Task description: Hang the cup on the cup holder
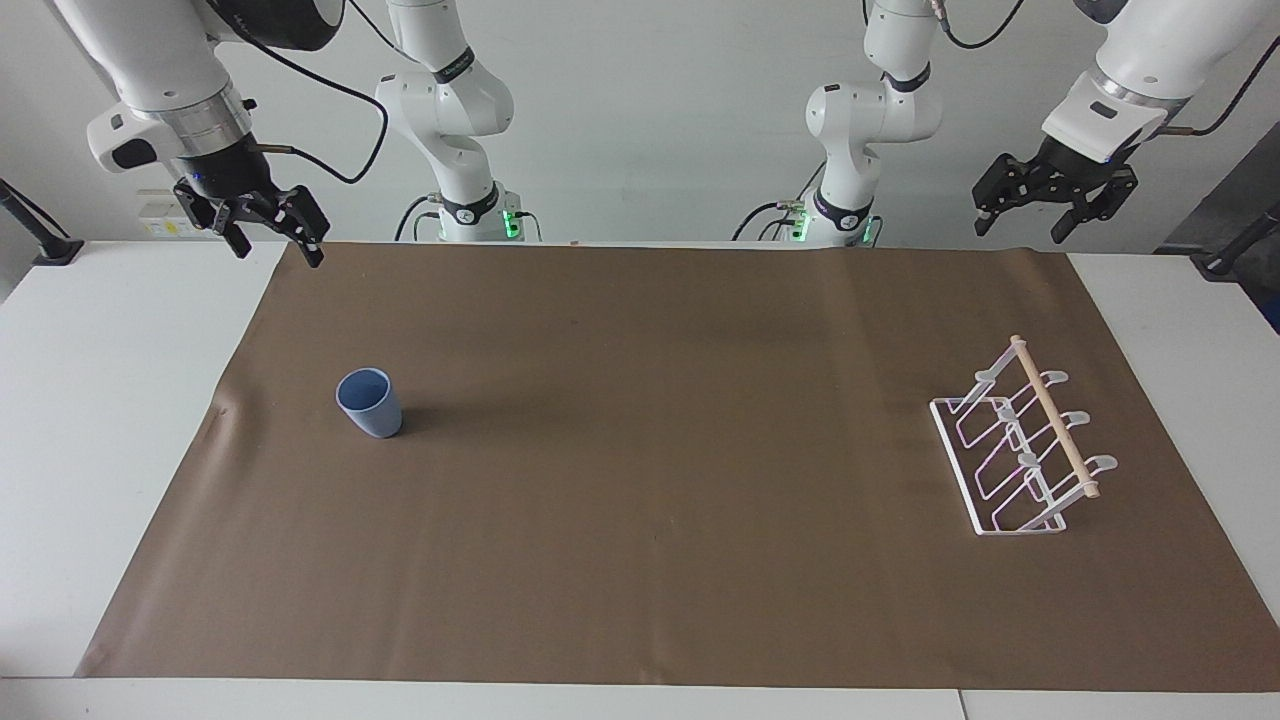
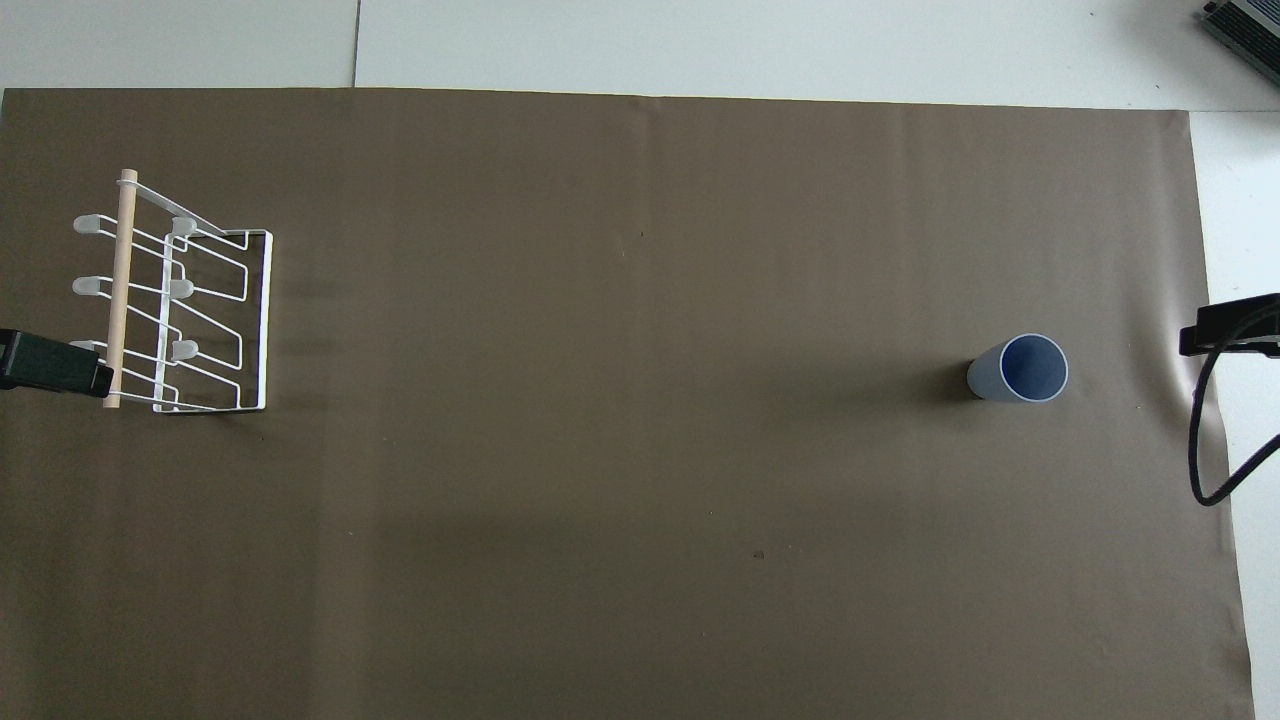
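The light-blue cup [image 1: 370,403] [image 2: 1020,368] stands upright, mouth up, on the brown mat toward the right arm's end of the table. The white wire cup holder [image 1: 1015,455] [image 2: 200,300], with its wooden dowel [image 1: 1055,415] across the top, sits toward the left arm's end with nothing on its prongs. My right gripper [image 1: 278,248] hangs open and holds nothing, raised near the mat's edge at its own end. Just as high, the left gripper [image 1: 1022,226] is open and holds nothing above the mat at its end.
A brown mat [image 1: 640,480] covers most of the white table [image 1: 90,400]. A black cable [image 2: 1200,440] loops down from the right arm over the mat's edge. A grey device [image 2: 1245,25] lies at a table corner farthest from the robots.
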You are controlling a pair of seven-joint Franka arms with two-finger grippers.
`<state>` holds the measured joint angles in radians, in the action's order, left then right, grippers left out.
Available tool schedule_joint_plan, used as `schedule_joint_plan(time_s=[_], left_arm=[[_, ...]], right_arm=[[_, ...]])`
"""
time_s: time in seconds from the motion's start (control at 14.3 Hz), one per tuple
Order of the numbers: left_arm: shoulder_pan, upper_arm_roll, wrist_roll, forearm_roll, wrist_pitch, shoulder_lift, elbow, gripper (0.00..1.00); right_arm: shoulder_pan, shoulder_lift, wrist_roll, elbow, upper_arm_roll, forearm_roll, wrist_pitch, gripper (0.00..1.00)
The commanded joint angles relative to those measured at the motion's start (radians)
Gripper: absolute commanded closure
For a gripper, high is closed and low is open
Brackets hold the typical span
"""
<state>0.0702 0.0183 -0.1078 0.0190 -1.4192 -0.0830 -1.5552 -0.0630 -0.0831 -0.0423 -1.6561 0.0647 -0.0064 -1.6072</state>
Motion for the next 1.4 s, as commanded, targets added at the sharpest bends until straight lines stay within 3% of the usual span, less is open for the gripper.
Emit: schedule_joint_plan(time_s=[0.0, 0.77, 1.33], left_arm=[[-0.009, -0.009, 0.008, -0.018, 0.000, -0.032, -0.035, 0.00], [-0.009, -0.008, 0.008, -0.018, 0.000, -0.032, -0.035, 0.00], [-0.009, -0.009, 0.008, -0.018, 0.002, -0.032, -0.035, 0.00]], right_arm=[[0.000, -0.018, 0.021, -0.014, 0.003, 0.008, -0.002, 0.00], [0.003, -0.030, 0.021, -0.048, -0.002, 0.008, -0.010, 0.00], [0.002, -0.027, 0.057, -0.223, -0.002, 0.011, -0.207, 0.00]])
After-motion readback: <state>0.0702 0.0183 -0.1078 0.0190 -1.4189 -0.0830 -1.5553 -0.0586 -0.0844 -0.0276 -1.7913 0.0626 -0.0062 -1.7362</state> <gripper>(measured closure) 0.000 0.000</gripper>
